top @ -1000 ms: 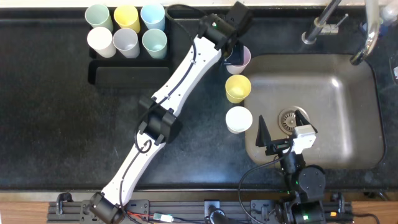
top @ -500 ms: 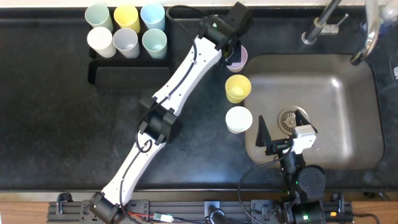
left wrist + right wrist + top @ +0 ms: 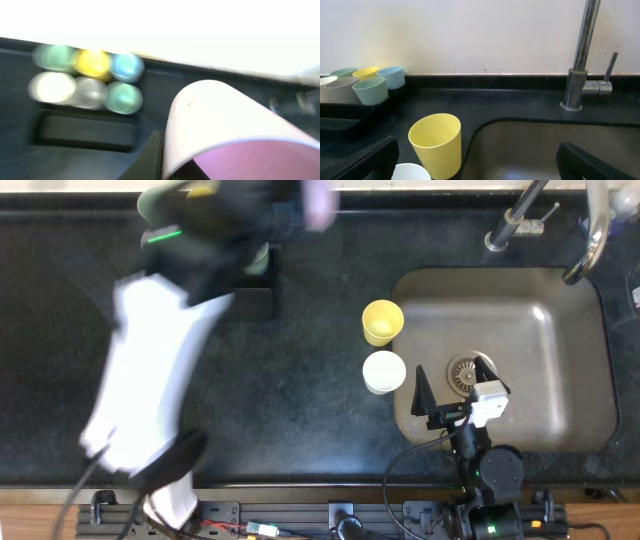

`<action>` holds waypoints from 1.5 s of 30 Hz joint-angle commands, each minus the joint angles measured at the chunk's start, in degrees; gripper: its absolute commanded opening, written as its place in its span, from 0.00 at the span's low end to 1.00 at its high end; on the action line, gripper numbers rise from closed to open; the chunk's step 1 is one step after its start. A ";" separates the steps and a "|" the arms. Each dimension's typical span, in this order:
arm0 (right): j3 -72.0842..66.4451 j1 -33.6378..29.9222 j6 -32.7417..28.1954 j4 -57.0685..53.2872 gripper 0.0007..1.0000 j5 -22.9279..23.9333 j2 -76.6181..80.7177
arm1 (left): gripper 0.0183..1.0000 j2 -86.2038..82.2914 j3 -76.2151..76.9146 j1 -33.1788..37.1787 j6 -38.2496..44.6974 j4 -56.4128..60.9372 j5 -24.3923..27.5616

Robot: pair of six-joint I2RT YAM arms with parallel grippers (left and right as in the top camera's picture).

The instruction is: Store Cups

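We saw a dark, speckled stone worktop (image 3: 300, 410) running the width of the scene, with a stainless steel sink (image 3: 540, 320) sunk into its right side and a round drain (image 3: 462, 370) in the sink's floor. Behind the sink a chrome tap (image 3: 583, 50) rose upright from the worktop with a small lever (image 3: 611, 65) just beside it, and a plain pale wall (image 3: 470, 35) met the worktop's back edge. Along the near edge ran a strip of wood (image 3: 30, 522), and the light lay soft and even, glinting on the steel.

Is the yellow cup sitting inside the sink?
No, the yellow cup stands upright on the black counter, beside the sink.
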 commanded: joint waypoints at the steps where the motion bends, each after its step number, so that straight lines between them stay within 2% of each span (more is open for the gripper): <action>1: -0.76 -0.17 -0.22 0.35 1.00 -0.22 -0.44 | 0.02 -9.31 -14.32 11.89 3.39 0.15 -1.95; 5: -0.76 -0.17 -0.22 0.35 1.00 -0.22 -0.44 | 0.02 -17.20 -29.07 22.86 10.64 6.43 4.31; 8: -0.76 -0.17 -0.22 0.35 0.99 -0.22 -0.44 | 0.02 -20.72 -38.25 28.02 14.25 11.30 7.43; 11: -0.76 -0.17 -0.22 0.35 1.00 -0.22 -0.44 | 0.02 -25.14 -51.56 35.26 18.29 18.82 13.99; 15: -0.76 -0.17 -0.22 0.35 1.00 -0.22 -0.44 | 0.02 -25.77 -61.02 40.02 20.33 23.21 16.65; 23: -0.76 -0.17 -0.22 0.35 1.00 -0.22 -0.44 | 0.02 -24.37 -73.99 40.81 24.06 34.88 17.27; 45: -0.76 -0.17 -0.22 0.35 1.00 -0.22 -0.44 | 0.02 -10.23 -74.36 40.81 24.06 41.42 17.07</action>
